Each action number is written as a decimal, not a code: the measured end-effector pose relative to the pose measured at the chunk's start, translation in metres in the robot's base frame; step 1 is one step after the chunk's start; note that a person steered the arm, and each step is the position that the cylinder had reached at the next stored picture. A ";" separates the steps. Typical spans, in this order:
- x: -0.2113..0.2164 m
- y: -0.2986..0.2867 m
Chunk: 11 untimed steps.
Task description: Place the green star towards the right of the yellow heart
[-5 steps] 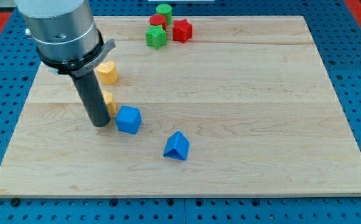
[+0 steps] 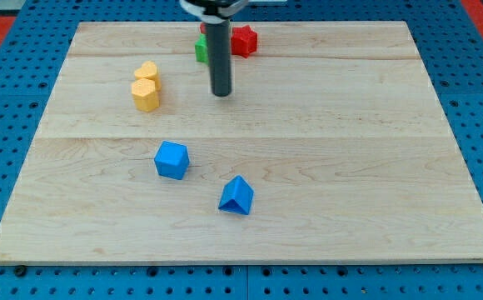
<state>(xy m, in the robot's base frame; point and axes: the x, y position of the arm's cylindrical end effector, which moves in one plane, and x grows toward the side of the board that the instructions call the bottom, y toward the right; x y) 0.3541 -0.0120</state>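
Work across the board (image 2: 350, 167) from the view's left. Near the upper left stand two yellow blocks touching each other: the yellow heart (image 2: 147, 71) above and a yellow hexagonal block (image 2: 145, 95) just below it. Treat the heart as the reference and do not disturb either piece. Lower down, toward the middle, lie a blue cube (image 2: 171, 160) and a blue triangular block (image 2: 236, 196), both well apart from the working area and needing no attention. Your tip (image 2: 221, 93) rests on the wood to the right of the yellow pair, just below the cluster at the view's top. There is no hand on this arm, only the rod, so nothing opens, closes or clamps. The green star (image 2: 200, 49) sits at the top edge, mostly hidden behind the rod, with only a sliver of green showing on the rod's left side; its exact outline cannot be made out. A red star (image 2: 244, 40) lies just to the right of the rod, and whether it touches the green piece cannot be told. To do the step well, bring the tip around to the far, top side of the green star, then push it downward in a short, straight stroke to heart level. Keep contact centred so it does not spin off, and avoid dragging the red star along.
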 end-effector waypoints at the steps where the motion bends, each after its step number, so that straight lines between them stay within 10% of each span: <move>1: -0.060 0.067; 3: -0.162 0.083; 8: -0.124 -0.095; 11: -0.085 -0.014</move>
